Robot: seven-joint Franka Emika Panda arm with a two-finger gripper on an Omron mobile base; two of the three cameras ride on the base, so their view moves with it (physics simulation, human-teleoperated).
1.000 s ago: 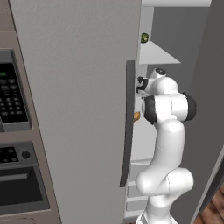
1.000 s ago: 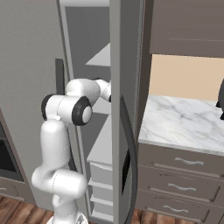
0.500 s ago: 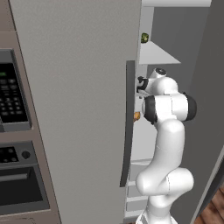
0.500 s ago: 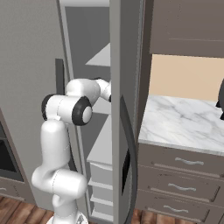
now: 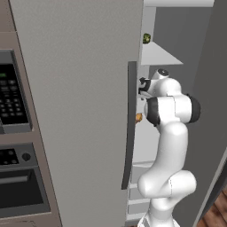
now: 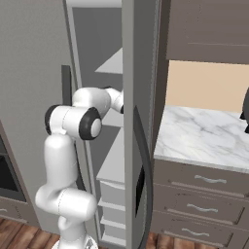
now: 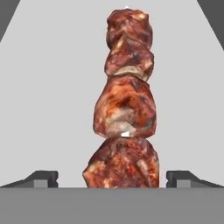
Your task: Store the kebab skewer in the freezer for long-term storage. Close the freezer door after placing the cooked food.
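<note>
From the camera behind me on the left, my white arm (image 5: 170,146) rises at the lower right and bends into the open freezer (image 5: 155,57). A wide grey door (image 5: 75,106) with a dark bar handle (image 5: 130,124) fills the middle and hides my claw. A small orange-brown bit, probably the skewer's end, peeks out just right of that handle at about elbow height. White shelves (image 5: 157,55) sit above my wrist, with a small dark-green item (image 5: 146,38) at the back of the upper one. A black oven (image 5: 17,177) and its control panel stand at the left edge.

From the camera behind me on the right, the freezer door (image 6: 138,121) stands open, edge-on, with its curved dark handle and dark dispenser panel. My forearm passes behind it into the compartment, above white drawers (image 6: 114,194). A marble counter (image 6: 204,136) with grey drawers lies to the right.

Looking along my claw (image 7: 112,178), the two fingertips (image 7: 43,178) stand wide apart at the bottom corners. The kebab skewer (image 7: 124,105), four reddish-brown meat chunks in a row, lies on a pale shelf (image 7: 52,87) between them, running away from me. Neither tip touches the meat; I hold nothing.
</note>
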